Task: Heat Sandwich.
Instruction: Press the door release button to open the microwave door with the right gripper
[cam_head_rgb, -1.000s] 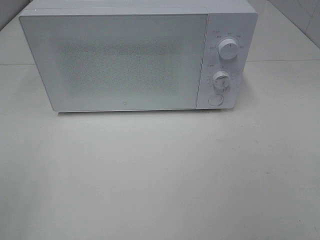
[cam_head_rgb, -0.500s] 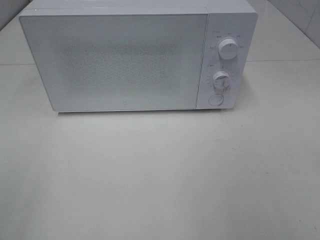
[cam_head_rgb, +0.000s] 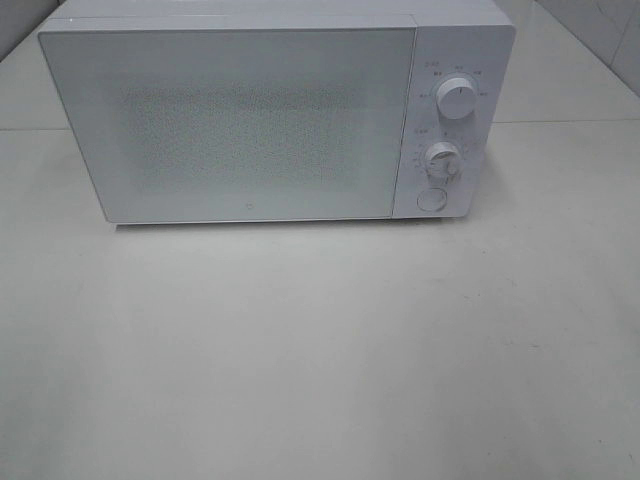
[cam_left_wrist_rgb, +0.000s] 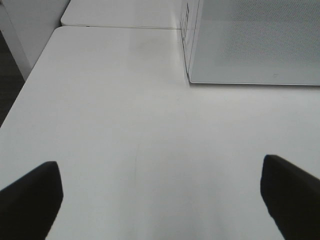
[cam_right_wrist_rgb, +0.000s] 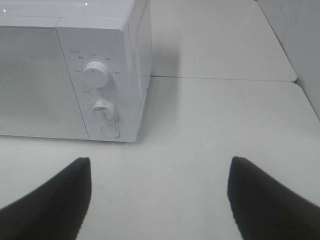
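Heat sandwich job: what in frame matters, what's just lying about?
Job: microwave, door shut; upper knob, lower knob, round button; left gripper and right gripper, both open and empty. No sandwich in view.
Lying about: only the white table itself.

The right gripper (cam_right_wrist_rgb: 159, 160) is spread wide. Its two dark fingers (cam_right_wrist_rgb: 55, 200) stand well apart, with only bare white tabletop (cam_right_wrist_rgb: 215, 115) between them. Farther off stands a white microwave (cam_right_wrist_rgb: 70, 55) with its door (cam_right_wrist_rgb: 30, 85) closed. The control panel (cam_right_wrist_rgb: 112, 52) at its right end carries an upper knob (cam_right_wrist_rgb: 95, 75), a lower knob (cam_right_wrist_rgb: 103, 107) and, lowest, a round button (cam_right_wrist_rgb: 110, 132). A seam (cam_right_wrist_rgb: 225, 78) crosses the tabletop right of the microwave.
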